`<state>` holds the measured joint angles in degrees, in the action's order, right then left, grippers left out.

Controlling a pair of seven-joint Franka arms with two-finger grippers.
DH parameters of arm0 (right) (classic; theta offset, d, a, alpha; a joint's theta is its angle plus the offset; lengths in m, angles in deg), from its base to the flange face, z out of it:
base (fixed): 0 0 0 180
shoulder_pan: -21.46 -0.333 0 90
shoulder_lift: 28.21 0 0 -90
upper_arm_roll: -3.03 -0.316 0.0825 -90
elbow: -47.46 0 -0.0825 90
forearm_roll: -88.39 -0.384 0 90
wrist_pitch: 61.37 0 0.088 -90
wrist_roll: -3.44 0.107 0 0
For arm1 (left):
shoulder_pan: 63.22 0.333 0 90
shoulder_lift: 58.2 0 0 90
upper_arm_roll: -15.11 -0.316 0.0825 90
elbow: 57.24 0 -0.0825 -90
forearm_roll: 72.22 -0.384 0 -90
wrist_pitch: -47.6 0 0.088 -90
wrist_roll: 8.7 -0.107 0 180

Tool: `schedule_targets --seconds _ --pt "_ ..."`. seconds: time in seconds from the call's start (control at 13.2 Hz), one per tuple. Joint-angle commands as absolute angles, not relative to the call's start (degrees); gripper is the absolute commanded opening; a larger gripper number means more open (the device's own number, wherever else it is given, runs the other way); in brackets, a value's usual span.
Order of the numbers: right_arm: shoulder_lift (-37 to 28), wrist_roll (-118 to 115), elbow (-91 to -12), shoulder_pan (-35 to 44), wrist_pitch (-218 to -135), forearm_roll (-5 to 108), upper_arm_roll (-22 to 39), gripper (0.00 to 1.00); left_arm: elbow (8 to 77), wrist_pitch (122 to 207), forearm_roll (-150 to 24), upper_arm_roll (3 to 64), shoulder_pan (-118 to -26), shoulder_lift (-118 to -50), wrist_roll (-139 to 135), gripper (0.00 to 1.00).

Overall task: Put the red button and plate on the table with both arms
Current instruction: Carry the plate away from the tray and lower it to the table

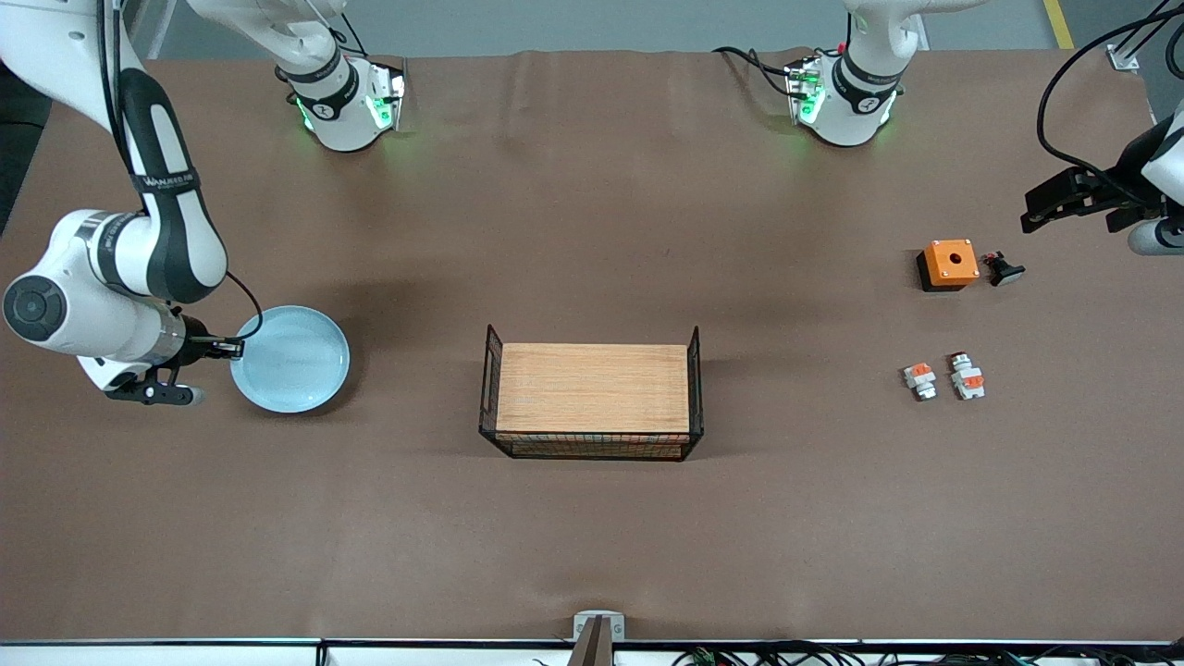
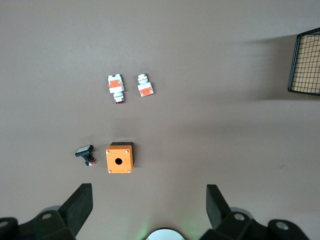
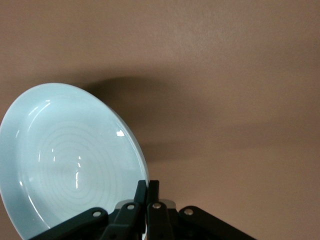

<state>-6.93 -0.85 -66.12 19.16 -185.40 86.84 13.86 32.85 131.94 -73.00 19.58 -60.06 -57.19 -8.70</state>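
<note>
Nearest cam: wooden rack (image 1: 592, 400), mid table (image 1: 592, 546). Toward right arm's end: right gripper (image 1: 233, 349) clamped shut on plate (image 1: 294, 359) rim at plate's 9 o'clock, plate low over table, tilted in wrist view. Toward left arm's end: two red button modules, one (image 1: 919, 379) beside other (image 1: 968, 376); orange box (image 1: 949, 264) at their 12. Left gripper (image 1: 1082, 205) wide open, empty, hovering past box. Pls lower plate flat before release; center left jaws on one module.
</note>
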Motion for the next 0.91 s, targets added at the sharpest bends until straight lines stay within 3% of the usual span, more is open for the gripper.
schedule_targets --seconds 0.0,0.61,0.68,0.84 --pt "-4.0 -3.3 -65.7 20.7 -187.2 85.8 12.7 0.03 32.8 132.7 -72.7 19.6 -60.1 -57.1 -9.0 1.0" --pt "3.2 -3.9 -64.8 22.9 -193.2 85.6 12.4 0.17 32.9 133.3 -72.7 19.7 -60.1 -57.8 -9.0 1.0" --pt "3.9 -3.9 -64.3 23.1 -193.2 84.4 12.4 0.24 32.8 133.3 -72.7 19.6 -60.1 -57.8 -8.9 1.0" --pt "4.6 -3.8 -64.0 23.0 -193.0 82.6 12.5 0.5 32.9 132.7 -72.7 19.6 -60.0 -57.3 -8.8 1.0"
